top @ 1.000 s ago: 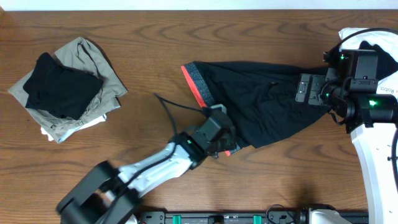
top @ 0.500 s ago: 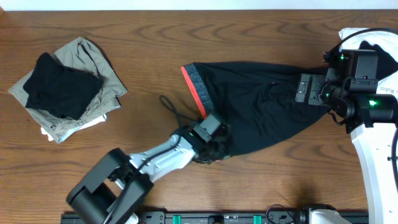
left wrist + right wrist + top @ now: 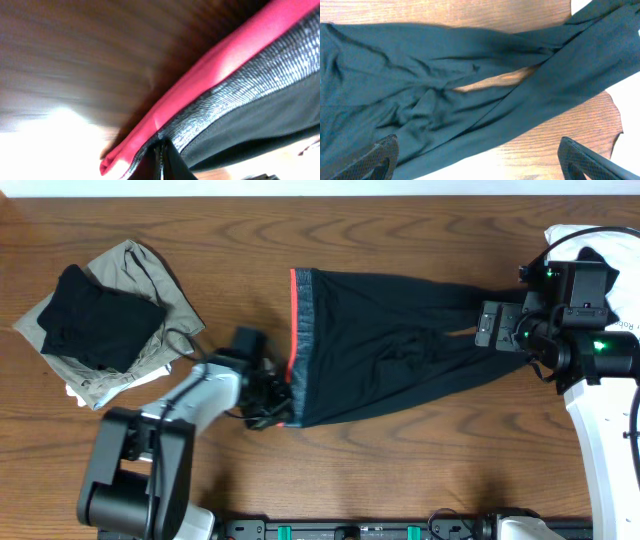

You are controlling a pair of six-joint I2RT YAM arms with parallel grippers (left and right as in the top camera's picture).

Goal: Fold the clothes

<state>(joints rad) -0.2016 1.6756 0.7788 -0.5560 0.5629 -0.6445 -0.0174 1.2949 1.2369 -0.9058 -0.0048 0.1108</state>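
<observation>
Lying spread across the middle of the brown wooden table [image 3: 400, 240], the long black thin-fabric trousers [image 3: 390, 350] have their heathered grey waistband with coral-red edge [image 3: 298, 330] to the left and their legs tapering to the right. The left gripper [image 3: 275, 398] sits at the waistband's near corner. Its wrist view, blurred, shows the red edge [image 3: 200, 90] pinched at the frame bottom, so it reads as clamped on the fabric. The right gripper [image 3: 477, 145] hangs over the crossed legs [image 3: 470, 115], fingers [image 3: 375, 160] spread wide and holding nothing. A folded khaki-and-black pile [image 3: 100, 320] lies well apart, far left.
</observation>
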